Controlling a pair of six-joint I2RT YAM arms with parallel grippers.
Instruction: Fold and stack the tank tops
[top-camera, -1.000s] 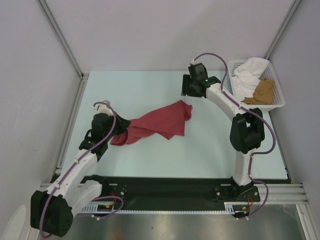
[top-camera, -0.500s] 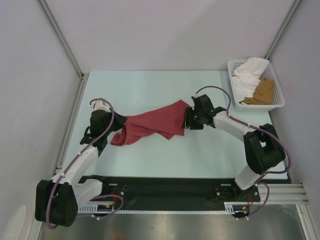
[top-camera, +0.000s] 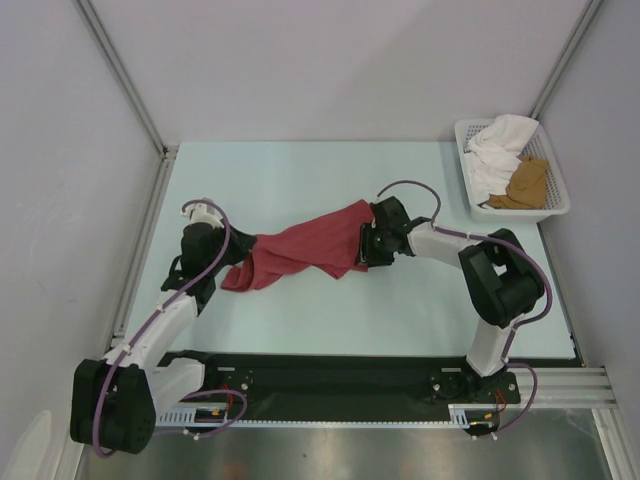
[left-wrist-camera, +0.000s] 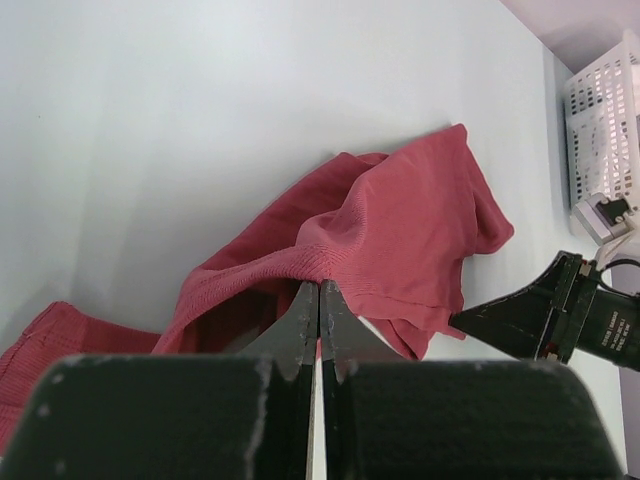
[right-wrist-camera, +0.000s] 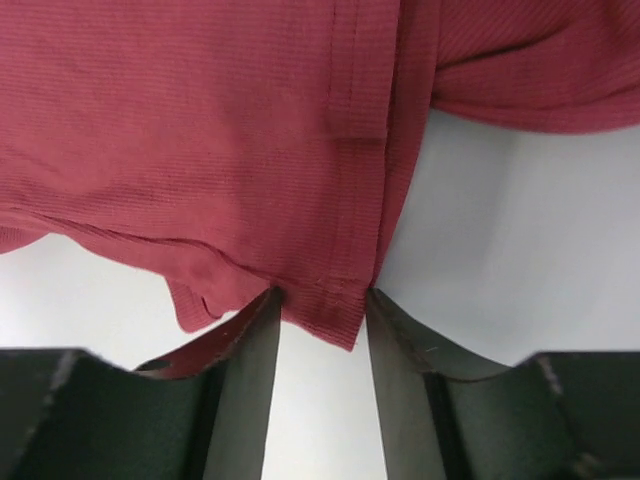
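My white-linked left arm (top-camera: 165, 320) and its twin, the white-linked right arm (top-camera: 445, 243), carry bulky black joint housings (top-camera: 495, 280). A thin purple-grey cable (top-camera: 410, 183) loops along each. On the wrist cameras I see matte black tapered fingers (right-wrist-camera: 245, 370), lightly specked at the edges.

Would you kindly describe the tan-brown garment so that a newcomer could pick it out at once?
At the far right corner of the pale blue table stands a white plastic mesh basket. In its near end lies the crumpled tan-brown cloth top, beside a bundled white cloth; its brown colour sets it apart.
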